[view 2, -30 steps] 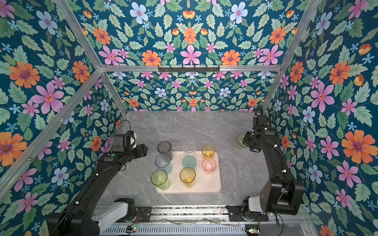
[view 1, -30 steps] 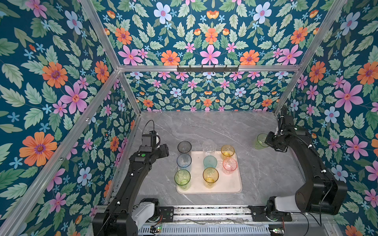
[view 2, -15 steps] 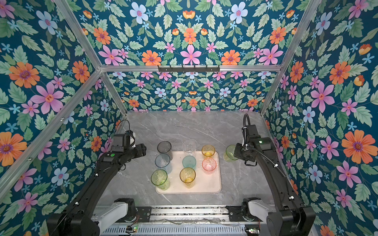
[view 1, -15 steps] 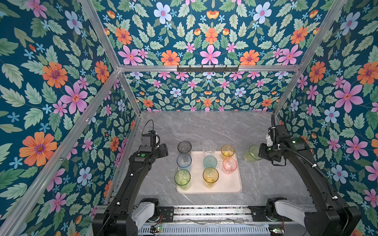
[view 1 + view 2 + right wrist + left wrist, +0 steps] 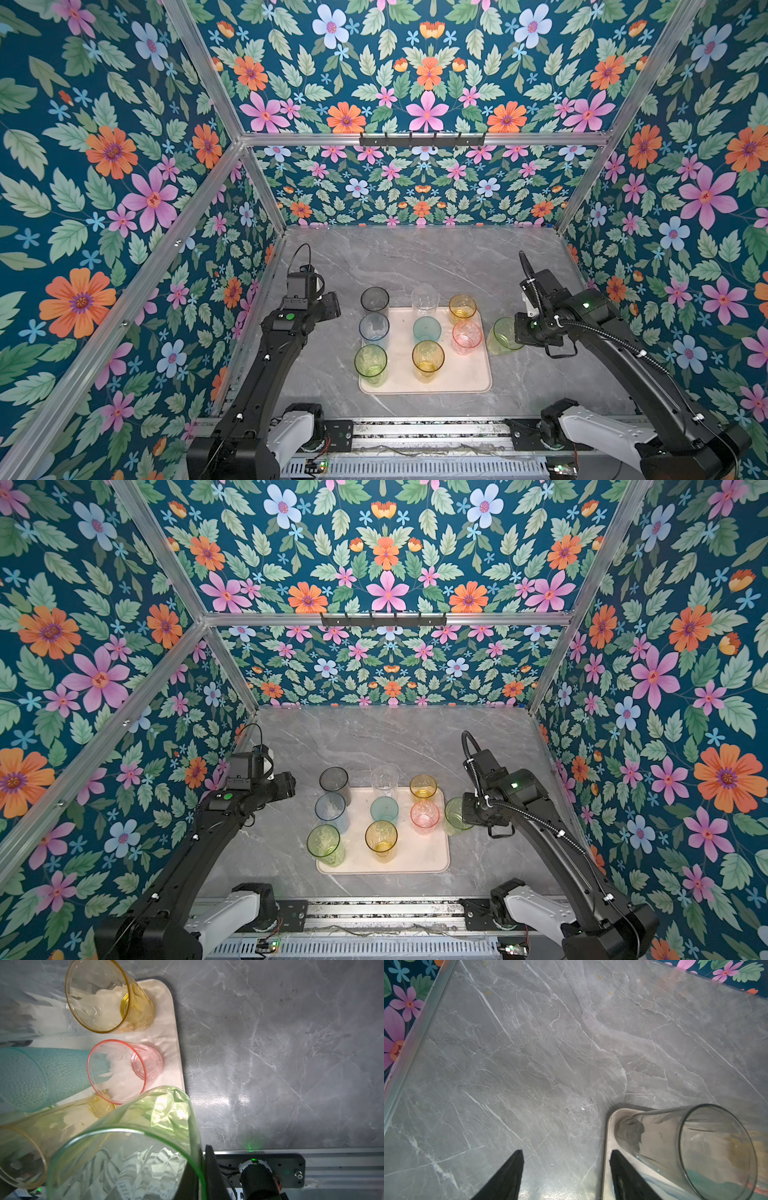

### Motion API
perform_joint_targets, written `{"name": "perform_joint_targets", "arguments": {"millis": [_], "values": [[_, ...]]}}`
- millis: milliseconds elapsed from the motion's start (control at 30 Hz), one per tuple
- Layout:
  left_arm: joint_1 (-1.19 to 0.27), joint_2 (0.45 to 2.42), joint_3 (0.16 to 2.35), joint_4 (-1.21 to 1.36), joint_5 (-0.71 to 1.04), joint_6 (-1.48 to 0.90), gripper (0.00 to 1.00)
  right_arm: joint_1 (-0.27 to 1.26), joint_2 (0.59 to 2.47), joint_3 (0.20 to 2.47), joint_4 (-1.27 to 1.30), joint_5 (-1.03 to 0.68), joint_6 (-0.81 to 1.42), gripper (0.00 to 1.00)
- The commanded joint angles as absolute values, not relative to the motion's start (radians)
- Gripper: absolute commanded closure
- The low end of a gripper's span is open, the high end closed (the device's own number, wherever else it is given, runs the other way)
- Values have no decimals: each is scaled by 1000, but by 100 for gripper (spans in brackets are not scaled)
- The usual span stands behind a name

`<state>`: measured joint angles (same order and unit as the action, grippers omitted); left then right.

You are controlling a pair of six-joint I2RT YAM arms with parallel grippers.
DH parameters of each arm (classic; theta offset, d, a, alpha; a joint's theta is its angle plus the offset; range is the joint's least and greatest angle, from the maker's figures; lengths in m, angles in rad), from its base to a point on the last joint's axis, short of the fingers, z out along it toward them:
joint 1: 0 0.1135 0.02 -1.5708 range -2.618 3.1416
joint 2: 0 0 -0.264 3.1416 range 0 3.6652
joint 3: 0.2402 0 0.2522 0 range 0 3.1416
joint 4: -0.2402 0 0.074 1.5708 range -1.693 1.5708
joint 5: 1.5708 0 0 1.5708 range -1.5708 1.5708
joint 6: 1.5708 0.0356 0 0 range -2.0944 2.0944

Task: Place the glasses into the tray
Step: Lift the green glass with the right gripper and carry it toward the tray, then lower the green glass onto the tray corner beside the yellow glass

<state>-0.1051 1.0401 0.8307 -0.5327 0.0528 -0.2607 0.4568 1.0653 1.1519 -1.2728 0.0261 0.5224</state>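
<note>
1. Your right gripper [image 5: 514,336] is clamped on the rim of the green glass [image 5: 500,338]. The glass hangs just beside the right edge of the tray [image 5: 457,380] and is not in it yet.
2. Watch out: the pink glass [image 5: 466,335] stands very near. If you swing in low, you may knock it over.
3. The grip on the rim is thin, so the glass may slip or tip.
4. The green glass is see-through, with bumpy cut sides, and it leans a little.
5. Your left gripper [image 5: 565,1153] is empty, with its jaws apart, by the grey glass [image 5: 675,1147].
</note>
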Motion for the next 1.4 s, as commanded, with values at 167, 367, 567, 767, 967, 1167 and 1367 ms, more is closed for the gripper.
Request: {"name": "perform_joint_targets", "arguments": {"millis": [167, 367, 567, 767, 967, 1167, 1367], "values": [[-104, 1031, 837, -532, 34, -253, 31, 575, 979, 1087, -1314, 61, 657, 100], [-104, 1029, 836, -532, 35, -255, 31, 643, 943, 1056, -1345, 76, 729, 100], [-104, 1021, 833, -532, 37, -257, 31, 689, 936, 1004, -1321, 88, 796, 100], [-104, 1021, 831, -532, 35, -258, 31, 749, 952, 941, -1235, 100, 865, 100], [-104, 1022, 832, -532, 35, -258, 31, 786, 989, 894, -1149, 117, 908, 100], [-104, 1022, 832, -531, 38, -256, 31, 832, 1014, 870, -1079, 158, 931, 100], [-104, 1022, 830, -531, 40, -254, 31, 846, 1059, 833, -1006, 144, 938, 100]]}}
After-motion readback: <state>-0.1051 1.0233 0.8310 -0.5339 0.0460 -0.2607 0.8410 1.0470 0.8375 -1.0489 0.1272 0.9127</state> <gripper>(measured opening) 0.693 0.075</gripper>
